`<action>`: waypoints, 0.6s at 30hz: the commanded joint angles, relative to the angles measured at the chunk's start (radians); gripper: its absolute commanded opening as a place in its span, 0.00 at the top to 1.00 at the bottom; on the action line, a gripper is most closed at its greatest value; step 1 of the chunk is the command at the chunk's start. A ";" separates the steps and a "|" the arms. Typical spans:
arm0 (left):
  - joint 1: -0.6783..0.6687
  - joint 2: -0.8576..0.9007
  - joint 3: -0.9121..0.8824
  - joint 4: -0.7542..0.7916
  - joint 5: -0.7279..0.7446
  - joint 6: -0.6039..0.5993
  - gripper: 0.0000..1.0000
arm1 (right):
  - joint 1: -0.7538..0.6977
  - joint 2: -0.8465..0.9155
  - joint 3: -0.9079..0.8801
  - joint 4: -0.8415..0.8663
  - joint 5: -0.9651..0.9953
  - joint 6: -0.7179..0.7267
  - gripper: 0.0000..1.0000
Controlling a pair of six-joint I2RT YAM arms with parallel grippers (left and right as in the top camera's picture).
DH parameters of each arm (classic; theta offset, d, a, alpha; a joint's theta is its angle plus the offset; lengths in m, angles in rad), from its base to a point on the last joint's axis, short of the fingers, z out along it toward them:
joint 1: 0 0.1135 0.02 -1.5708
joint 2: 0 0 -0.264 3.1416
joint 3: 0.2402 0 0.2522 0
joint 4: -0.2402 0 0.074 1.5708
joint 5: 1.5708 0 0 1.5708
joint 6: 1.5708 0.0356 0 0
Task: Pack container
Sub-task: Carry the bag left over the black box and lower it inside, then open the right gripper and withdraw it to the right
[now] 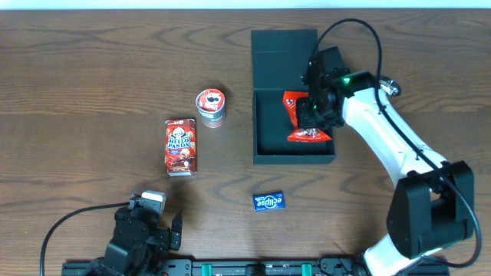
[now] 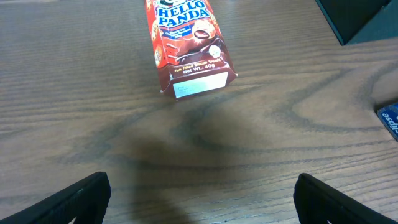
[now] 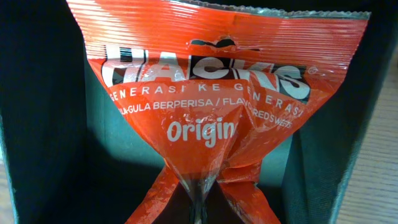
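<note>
Looking down from overhead, the container (image 1: 267,126) sits right of the table's (image 1: 92,77) middle, its long axis running away from the robot. Its mouth faces up, its flap lid (image 1: 284,42) lies open at the far end, and the right gripper (image 1: 314,107) hangs over its right half. The right wrist view shows that gripper pinching the crimped end of an orange-red Hacks packet (image 3: 211,106) between the dark walls, seemingly just off the floor. The left wrist view shows the left gripper (image 2: 199,186) spread wide above the wood, near a Hello Panda box (image 2: 186,43).
</note>
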 commanded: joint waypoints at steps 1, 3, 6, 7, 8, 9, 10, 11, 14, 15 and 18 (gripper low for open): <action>0.003 -0.007 -0.027 -0.037 -0.007 -0.013 0.05 | 0.005 0.010 -0.008 -0.010 0.046 -0.017 0.99; 0.003 -0.007 -0.027 -0.037 -0.007 -0.013 0.05 | 0.005 0.010 -0.009 -0.017 0.058 -0.018 0.99; 0.003 -0.007 -0.027 -0.037 -0.007 -0.013 0.05 | 0.005 0.010 -0.009 -0.020 0.068 -0.025 0.99; 0.003 -0.007 -0.027 -0.037 -0.007 -0.013 0.05 | 0.005 0.010 -0.009 -0.020 0.068 -0.024 0.99; 0.003 -0.007 -0.027 -0.038 -0.007 -0.013 0.05 | 0.005 0.010 -0.009 -0.019 0.067 -0.024 0.99; 0.003 -0.007 -0.027 -0.037 -0.007 -0.013 0.05 | 0.005 0.010 -0.009 -0.019 0.067 -0.024 0.98; 0.003 -0.007 -0.027 -0.037 -0.007 -0.013 0.05 | 0.005 0.010 -0.010 -0.019 0.067 -0.024 0.77; 0.003 -0.007 -0.027 -0.037 -0.007 -0.013 0.05 | 0.005 0.010 -0.010 -0.019 0.067 -0.024 0.64; 0.003 -0.007 -0.027 -0.037 -0.007 -0.013 0.05 | 0.005 0.010 -0.010 -0.019 0.066 -0.024 0.45; 0.003 -0.007 -0.027 -0.037 -0.007 -0.013 0.05 | 0.005 0.010 -0.010 -0.019 0.066 -0.024 0.34; 0.003 -0.007 -0.027 -0.037 -0.007 -0.013 0.05 | 0.005 0.010 -0.010 -0.018 0.066 -0.024 0.01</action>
